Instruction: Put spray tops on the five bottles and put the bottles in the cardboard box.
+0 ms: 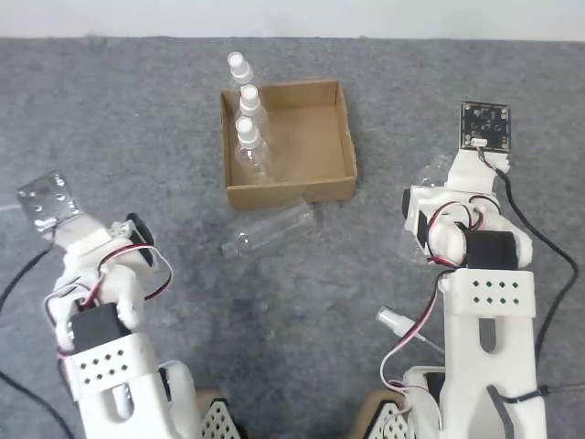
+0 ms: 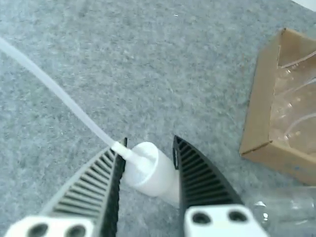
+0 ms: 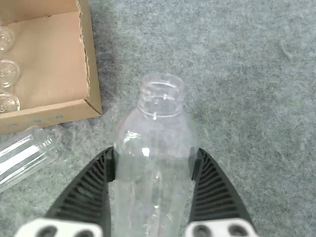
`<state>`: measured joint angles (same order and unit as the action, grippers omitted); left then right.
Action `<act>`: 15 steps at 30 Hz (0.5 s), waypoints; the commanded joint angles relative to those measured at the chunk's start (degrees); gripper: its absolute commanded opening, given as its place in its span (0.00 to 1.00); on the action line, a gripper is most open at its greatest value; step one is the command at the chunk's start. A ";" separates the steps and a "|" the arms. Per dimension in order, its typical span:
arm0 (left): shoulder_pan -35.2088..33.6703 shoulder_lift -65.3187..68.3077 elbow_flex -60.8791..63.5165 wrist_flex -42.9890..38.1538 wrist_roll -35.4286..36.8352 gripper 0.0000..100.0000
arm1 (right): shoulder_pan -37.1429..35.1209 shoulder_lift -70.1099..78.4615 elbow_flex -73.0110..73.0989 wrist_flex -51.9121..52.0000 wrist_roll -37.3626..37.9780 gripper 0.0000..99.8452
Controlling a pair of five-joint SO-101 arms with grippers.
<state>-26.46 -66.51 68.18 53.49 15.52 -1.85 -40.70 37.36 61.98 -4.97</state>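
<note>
High view: right arm hides most of held bottle (image 1: 437,174). 3 capped bottles (image 1: 253,157) in cardboard box (image 1: 291,190), 1 uncapped bottle (image 1: 271,229) lying outside, 1 loose spray top (image 1: 395,319).
Left wrist: left gripper (image 2: 149,147) jaws part-closed, clamping spray top (image 2: 148,170) betw. them; tube cut off at frame edge.
Right wrist: right gripper (image 3: 153,157) jaws nearly closed, gripping held bottle, neck open; box beyond jaws.

Your station presents as a robotics lab bench: two white arms (image 1: 110,361) (image 1: 489,302) with exposed wiring (image 1: 445,215) on a grey felt-covered table (image 1: 302,311), pale wall (image 1: 292,16) behind.

3 bottles (image 1: 252,137) in box (image 1: 291,192); lying bottle (image 1: 274,229) before it.
</note>
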 commanded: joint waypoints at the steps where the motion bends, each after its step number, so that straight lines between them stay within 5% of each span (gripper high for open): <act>1: -0.44 -1.41 -0.66 -1.49 0.62 0.10 | 1.19 -1.98 -0.35 -1.36 0.35 0.01; 8: -0.44 -1.49 -0.57 0.53 4.66 0.22 | 1.19 -1.98 -0.35 -1.36 0.35 0.01; 15: -0.53 -1.49 -0.48 0.53 4.66 0.23 | 1.10 -1.98 -0.35 -1.36 0.35 0.01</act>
<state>-26.64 -66.51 68.26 53.67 19.65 -1.85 -40.70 37.36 61.98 -4.97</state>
